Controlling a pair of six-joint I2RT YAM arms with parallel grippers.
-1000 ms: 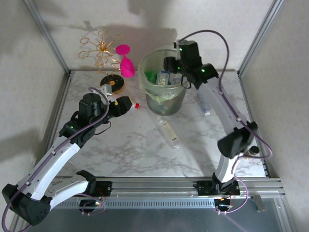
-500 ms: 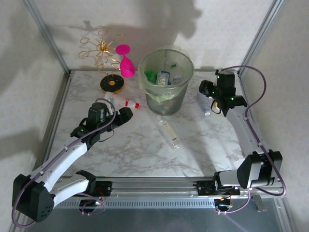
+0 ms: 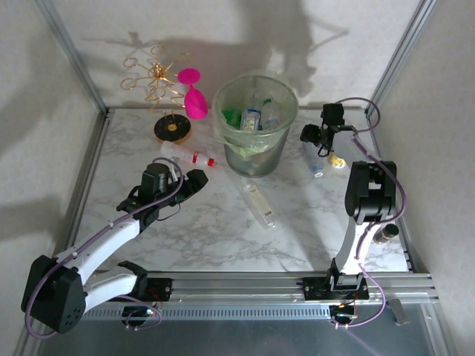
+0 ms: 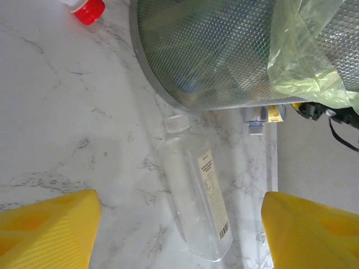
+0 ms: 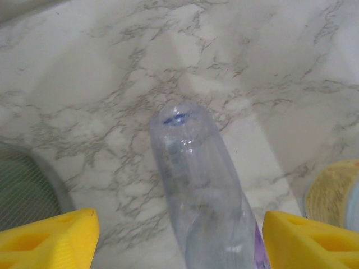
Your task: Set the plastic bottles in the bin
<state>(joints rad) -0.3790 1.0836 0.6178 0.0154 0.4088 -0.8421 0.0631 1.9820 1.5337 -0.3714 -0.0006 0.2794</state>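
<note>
Clear bottle, white label, print too small to read, barcode

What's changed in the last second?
The right pincer swung from over the bin down to the round clear bottle lying to its right, jaws open astride it. The left pincer came down lower and turned a little. Nothing gripped; bottles and bin unmoved.

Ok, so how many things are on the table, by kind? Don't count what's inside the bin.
Clear plastic bottles lying down: 3
Large round grey bin with a pale green bag: 1
Pink goblet: 1
Gold wire stand on a black round base: 1
Small can with a yellow label: 1
Small jar with a dark lid: 1
Total: 8
</note>
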